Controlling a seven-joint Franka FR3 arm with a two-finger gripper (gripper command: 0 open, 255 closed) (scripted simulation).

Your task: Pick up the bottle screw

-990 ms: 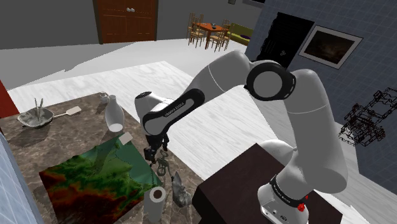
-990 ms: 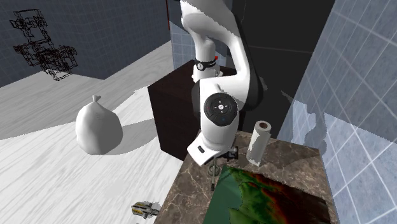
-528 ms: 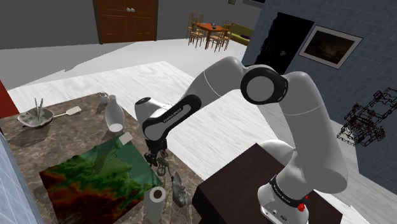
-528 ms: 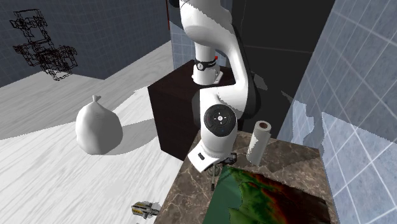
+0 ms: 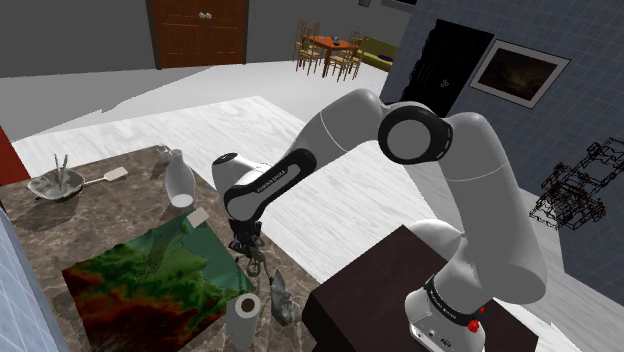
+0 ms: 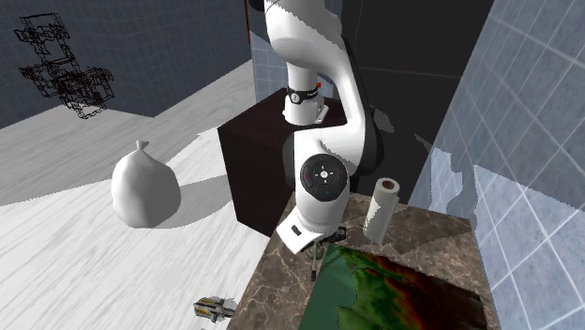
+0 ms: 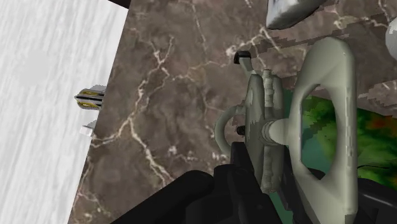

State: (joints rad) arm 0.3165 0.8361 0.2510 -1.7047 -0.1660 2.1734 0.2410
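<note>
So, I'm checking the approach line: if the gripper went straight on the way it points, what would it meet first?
The grey bottle screw, lying right ahead of the gripper on the marble tabletop. It looks very close, though depth is unclear.

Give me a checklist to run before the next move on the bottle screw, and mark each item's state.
1. Bottle screw found: ok. It is close in front of the gripper, at the edge of the green mat.
2. Gripper down at table level: ok. It is low over the dark veined table, near the table's edge.
3. Hold on the bottle screw: cannot tell.
4. Paper roll apart from the gripper: ok. It stands upright, closer to the stand.
5. Room for a lift: ok. Only the robot's own arm is above the gripper.
</note>
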